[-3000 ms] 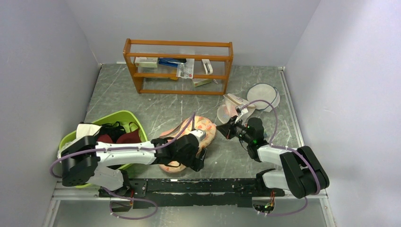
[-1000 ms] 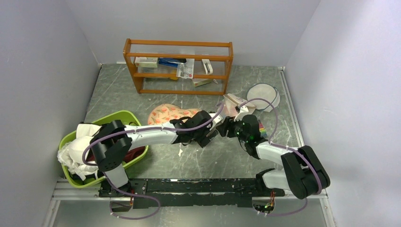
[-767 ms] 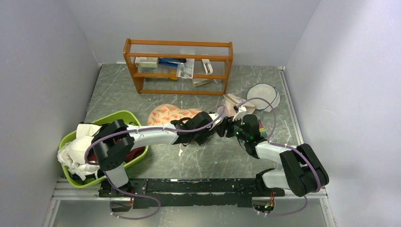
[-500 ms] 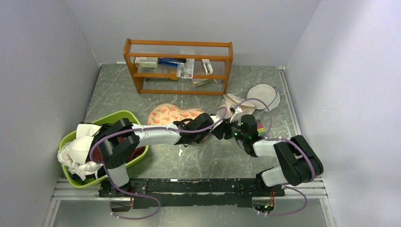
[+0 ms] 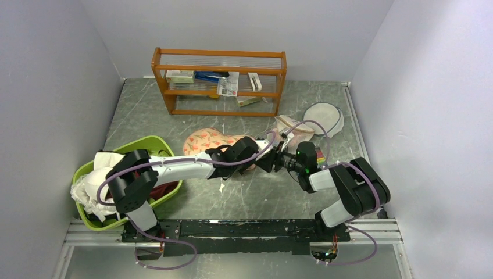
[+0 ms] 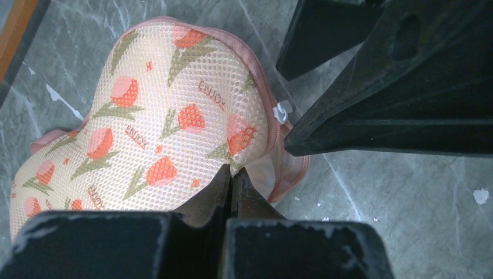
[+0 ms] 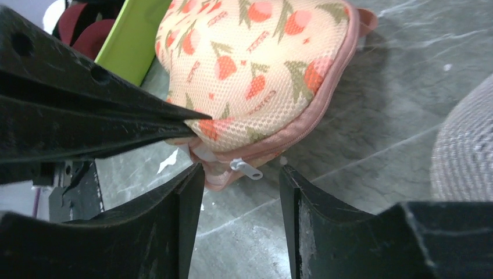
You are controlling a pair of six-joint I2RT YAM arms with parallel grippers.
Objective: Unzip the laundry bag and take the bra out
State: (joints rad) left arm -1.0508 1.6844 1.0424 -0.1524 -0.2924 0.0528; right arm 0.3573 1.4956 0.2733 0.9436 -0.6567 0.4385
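near side of the wooden rack [image 5: 219,81]: laundry bag [image 5: 210,141] lies flat, puffed, zip looks shut. bra unseen, presumably inside. mesh judged light, soft and floppy, so it will drag unless pinned. left gripper [image 6: 231,175] pressed together, pinching a fold of its mesh. right gripper [image 7: 241,170] spread, straddling the small zip pull [image 7: 246,168], the best hold. print repeats a small orange word, maybe "enjoy".

In the top view the left arm [image 5: 186,165] covers the right lobe of the laundry bag [image 5: 202,141], and the zip pull [image 7: 247,168] is too small there. A blurred white mesh thing [image 7: 465,145] is cut by the right wrist view's edge.
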